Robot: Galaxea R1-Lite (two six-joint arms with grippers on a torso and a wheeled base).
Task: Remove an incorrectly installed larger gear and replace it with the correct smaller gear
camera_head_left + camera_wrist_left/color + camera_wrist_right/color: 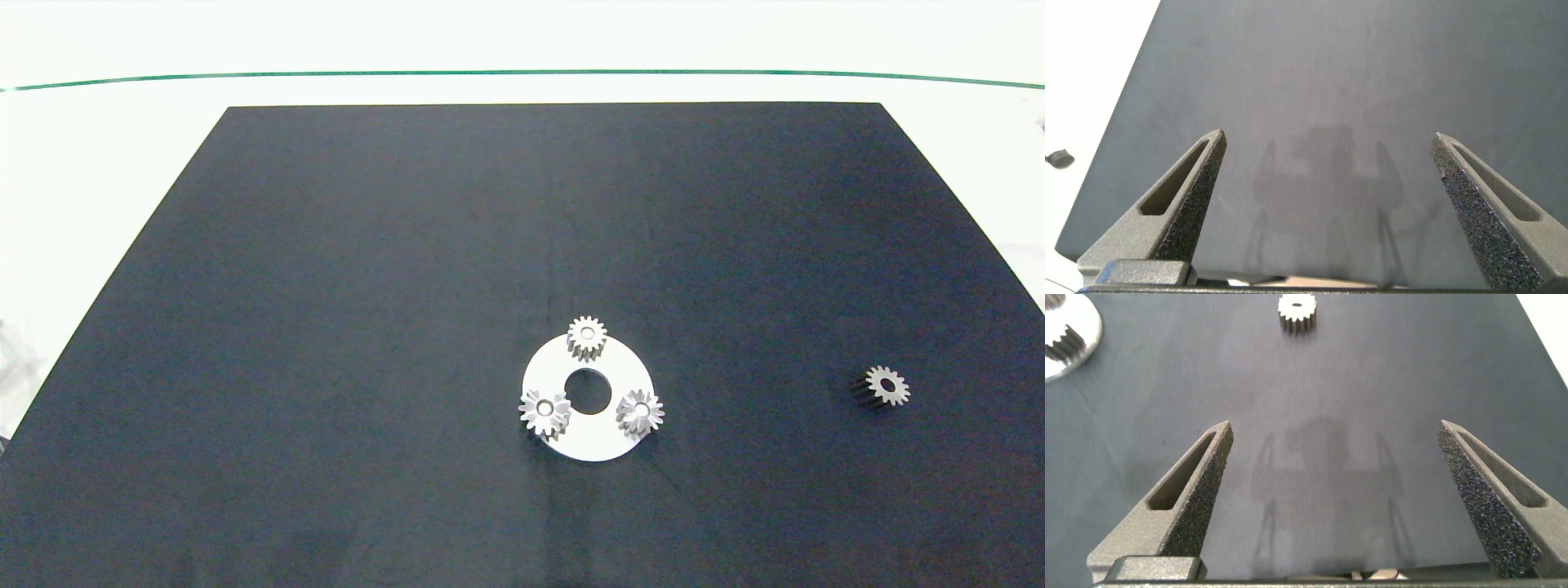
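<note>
Nothing is done yet. Your larger gear (640, 413) sits on the plate (600, 439) at about eight o'clock; the smaller gear (883, 385) lies loose, well to three o'clock. Left gripper (1327, 208) and right gripper (1335, 498) hang spread, empty.

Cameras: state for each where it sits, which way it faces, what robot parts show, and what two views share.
Head view: above, looking down at the mat, plate with three gears, and smaller gear; no arms show.
Left wrist view: on the left arm, facing bare mat; open left gripper.
Right wrist view: on the right arm; open right gripper short of the smaller gear.
Head and right wrist views share smaller gear and plate.
</note>
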